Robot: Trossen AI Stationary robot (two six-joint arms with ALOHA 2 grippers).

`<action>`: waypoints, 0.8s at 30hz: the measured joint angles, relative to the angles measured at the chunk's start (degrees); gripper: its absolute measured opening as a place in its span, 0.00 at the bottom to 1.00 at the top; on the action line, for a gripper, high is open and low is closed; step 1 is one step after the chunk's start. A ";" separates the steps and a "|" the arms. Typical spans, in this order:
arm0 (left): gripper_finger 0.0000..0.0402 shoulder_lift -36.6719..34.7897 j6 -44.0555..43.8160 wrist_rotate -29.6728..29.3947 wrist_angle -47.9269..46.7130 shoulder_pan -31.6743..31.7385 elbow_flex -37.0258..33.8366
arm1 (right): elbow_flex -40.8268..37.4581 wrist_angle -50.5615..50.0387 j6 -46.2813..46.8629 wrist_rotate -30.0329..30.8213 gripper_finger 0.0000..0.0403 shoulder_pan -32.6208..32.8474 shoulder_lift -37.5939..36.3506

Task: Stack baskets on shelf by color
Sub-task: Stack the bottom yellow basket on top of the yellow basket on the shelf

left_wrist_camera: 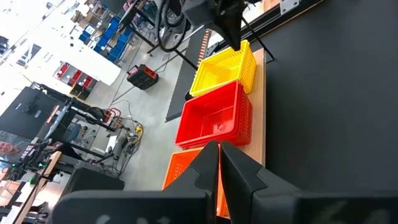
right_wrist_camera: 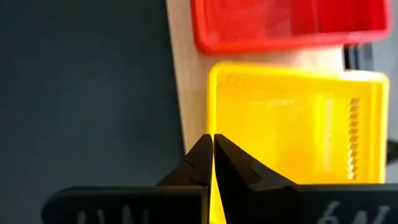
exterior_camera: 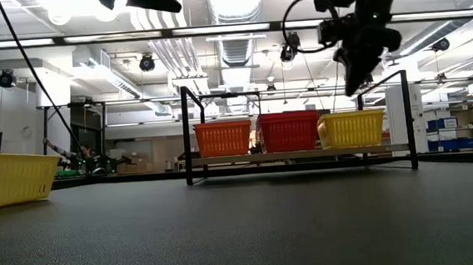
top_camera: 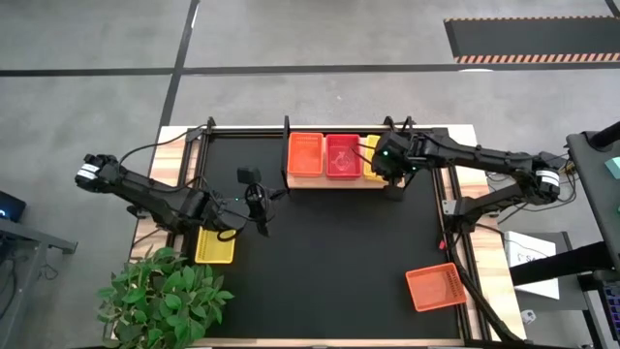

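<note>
- Baskets on your shelf (top_camera: 320, 181): orange basket (top_camera: 305, 154), red basket (top_camera: 343, 155), yellow basket (right_wrist_camera: 298, 118).
- Your right end effector (right_wrist_camera: 212, 149) hovers clenched, empty, above the yellow one.
- Your left end effector (left_wrist_camera: 219, 155), clenched, waits over the counter (top_camera: 329, 252).

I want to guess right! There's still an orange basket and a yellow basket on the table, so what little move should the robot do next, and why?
Probably the right gripper, shut and empty above the yellow basket on the shelf, should lift away toward the loose orange basket on its side. The shelf already has an orange stack for it. The left gripper waits shut by the loose yellow basket.
</note>
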 joint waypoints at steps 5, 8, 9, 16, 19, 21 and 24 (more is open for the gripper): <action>0.00 0.00 0.00 0.00 0.00 0.00 0.00 | -1.19 -1.93 1.86 1.06 0.02 0.02 0.00; 0.00 0.00 0.00 0.00 -0.02 0.00 0.00 | -2.34 -2.80 2.31 1.62 0.02 -0.03 0.00; 0.00 0.00 -0.02 0.00 -0.01 0.00 0.00 | -2.84 -3.09 2.40 1.74 0.02 -0.11 0.00; 0.00 0.00 -0.02 0.00 -0.04 0.00 -0.01 | -3.82 -6.47 2.97 6.94 0.02 -0.11 -0.09; 0.00 0.00 -0.03 0.00 -0.04 0.00 -0.02 | -3.58 -6.57 2.90 7.75 0.02 -0.09 -0.11; 0.00 0.00 -0.02 0.00 -0.05 0.00 -0.02 | -3.23 -6.54 2.66 7.76 0.02 -0.09 -0.11; 0.00 0.00 -0.03 0.00 -0.07 0.00 -0.02 | -2.76 -6.53 2.55 8.74 0.02 -0.09 -0.11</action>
